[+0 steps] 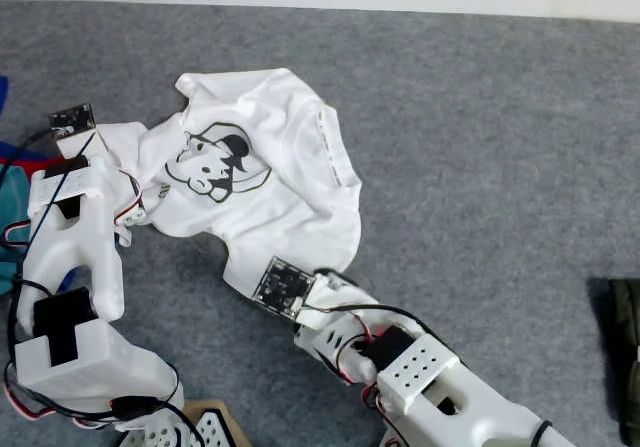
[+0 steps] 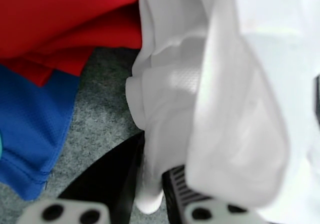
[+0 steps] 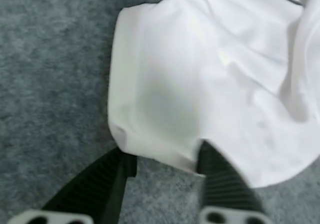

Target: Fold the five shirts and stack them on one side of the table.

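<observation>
white shirt: the white shirt (image 1: 270, 157) is lying crumpled on the left-middle part of the table, print side up. I can see a dark cartoon graphic on the chest. It's bunched and wrinkled, not flat at all, and one long edge is curled up along its right side.

left gripper: my left gripper (image 2: 152, 189) is at the shirt's left edge. In the left wrist view a fold of white fabric runs down right between the two black fingers (image 2: 115, 184). The gap is narrow and packed with cloth, so I'd call it clamped on the shirt.

right gripper: my right gripper (image 3: 165, 174) is at the shirt's near sleeve, coming in from the lower right in the high view. The fingers are spread wide, and the sleeve lies on the table in the gap between them, not pinched.

other shirts: a red shirt (image 2: 60, 18) and a blue shirt (image 2: 30, 129) sit just beside the white one on the far left, red overlapping blue. The white sleeve comes close to the red one; I can't tell if they touch.

table: grey felt-like table cover (image 1: 480, 117) under everything.

right edge: a dark bundle (image 1: 625, 352) is well apart from the shirt, and I can't tell what it is.
</observation>
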